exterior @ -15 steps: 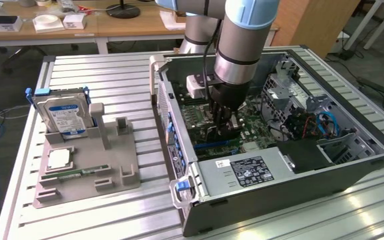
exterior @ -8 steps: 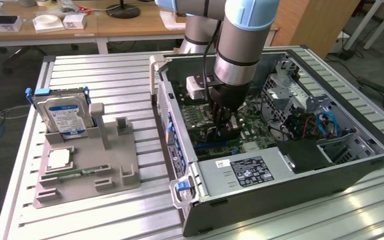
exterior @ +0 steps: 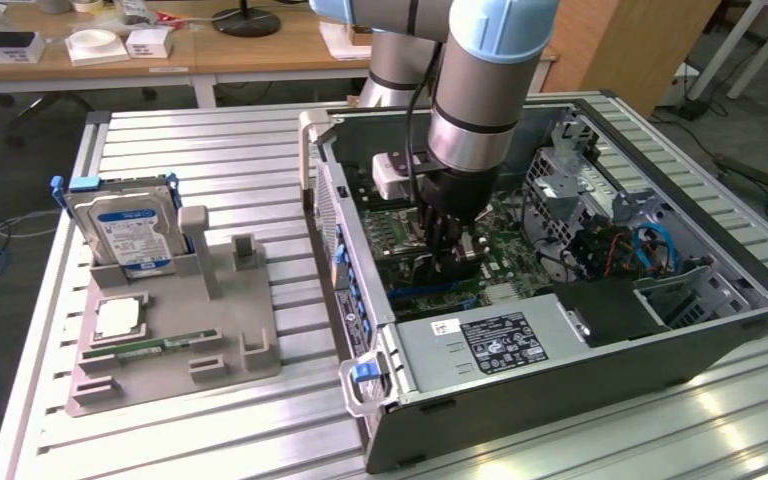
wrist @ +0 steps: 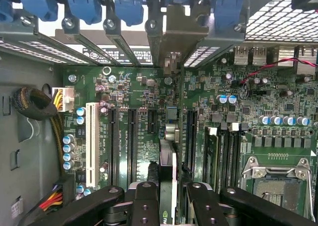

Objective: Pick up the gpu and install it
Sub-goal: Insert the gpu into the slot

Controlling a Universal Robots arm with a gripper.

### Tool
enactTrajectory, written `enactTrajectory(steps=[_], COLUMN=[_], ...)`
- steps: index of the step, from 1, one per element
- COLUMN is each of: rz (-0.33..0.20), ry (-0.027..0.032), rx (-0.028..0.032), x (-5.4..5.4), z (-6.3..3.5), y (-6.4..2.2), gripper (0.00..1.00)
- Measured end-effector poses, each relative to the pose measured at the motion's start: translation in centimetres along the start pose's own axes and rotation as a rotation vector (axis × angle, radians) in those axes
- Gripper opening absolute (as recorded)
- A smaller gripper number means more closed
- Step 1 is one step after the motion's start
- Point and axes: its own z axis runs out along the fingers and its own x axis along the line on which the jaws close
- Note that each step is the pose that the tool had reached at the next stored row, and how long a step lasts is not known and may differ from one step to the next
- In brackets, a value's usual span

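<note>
On the exterior view's left, the grey holder (exterior: 171, 340) on the bench (exterior: 224, 150) keeps the hard drive (exterior: 124, 232) and memory stick (exterior: 157, 345); its other upright slots look bare, so the pick-up seems done. To the right, the arm reaches down into the open case (exterior: 704, 320). The tool (wrist: 167, 188) is part-closed on the gpu (wrist: 167, 161), held edge-on between the fingers (wrist: 144, 198), bracket at the rear slots, over a board (wrist: 238, 131) slot. I judge it is not yet seated.
</note>
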Motion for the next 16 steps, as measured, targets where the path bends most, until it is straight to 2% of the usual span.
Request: enactTrajectory(steps=[16], rz=[0.000], ry=[0.0000], rx=[0.0000], x=[-0.01], z=[0.38], y=[0.01], gripper=[0.26])
